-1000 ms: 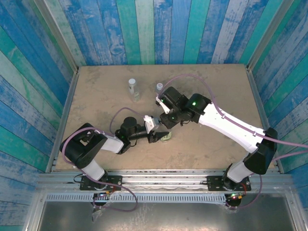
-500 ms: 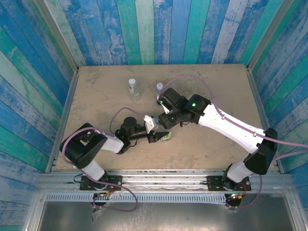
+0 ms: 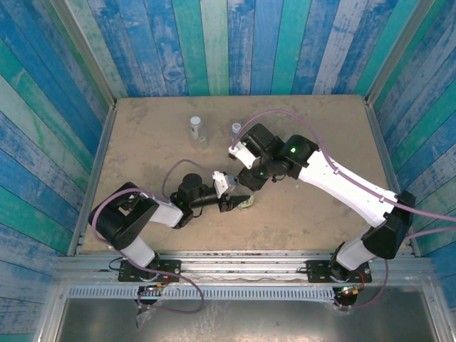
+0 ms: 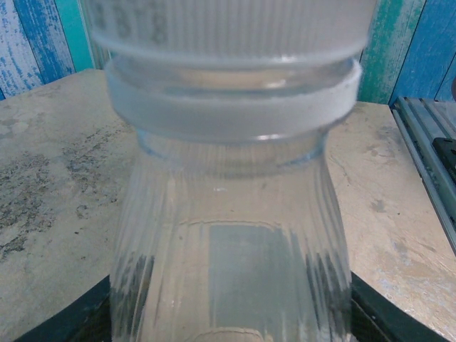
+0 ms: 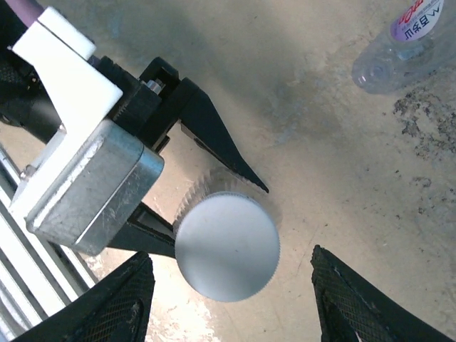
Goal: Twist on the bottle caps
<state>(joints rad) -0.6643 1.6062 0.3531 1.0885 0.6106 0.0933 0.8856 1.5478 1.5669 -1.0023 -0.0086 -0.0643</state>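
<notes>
A clear bottle (image 4: pixel 228 235) with a greenish label (image 3: pixel 246 203) stands in the middle of the table. My left gripper (image 3: pixel 234 204) is shut on its body, and its dark fingers (image 5: pixel 214 139) show on both sides of the bottle. A white ribbed bottle cap (image 5: pixel 226 247) sits on the neck (image 4: pixel 235 114) of this bottle. My right gripper (image 5: pixel 230 253) hovers just above the cap, open, with its fingers (image 5: pixel 125 303) apart from the cap on either side. In the top view the right gripper (image 3: pixel 248 184) is right behind the left one.
Two more small bottles stand at the back, one (image 3: pixel 197 131) to the left and one (image 3: pixel 236 129) close to the right arm's wrist. A bottle with a pink-purple label (image 5: pixel 402 39) shows beyond the held one. Blue plank walls enclose the table (image 3: pixel 320 128).
My right gripper has opened off the cap. The left gripper and its bottle have not moved.
</notes>
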